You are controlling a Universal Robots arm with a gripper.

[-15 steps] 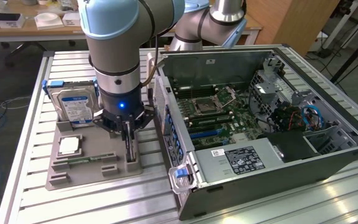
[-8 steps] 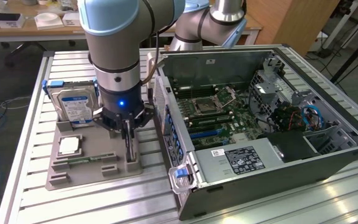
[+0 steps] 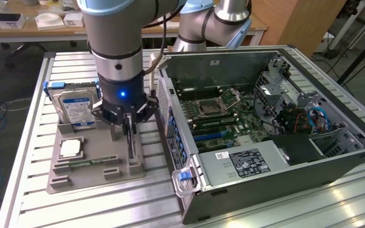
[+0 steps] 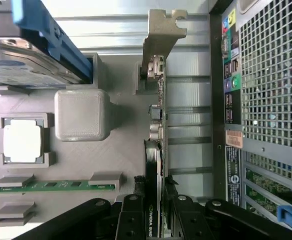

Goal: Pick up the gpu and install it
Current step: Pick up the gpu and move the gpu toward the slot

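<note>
Exterior view: I had the end effector (image 3: 127,124) low over the grey holder (image 3: 93,142) on the counter (image 3: 74,209), beside the open case (image 3: 265,199). Wrist view: its jaws clamped the gpu (image 4: 155,125), which stood on edge in the holder's slots, leaving its upper edge graspable.

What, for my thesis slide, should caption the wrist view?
Claw gripping the gpu, upright in its grey holder, beside the computer case.
</note>
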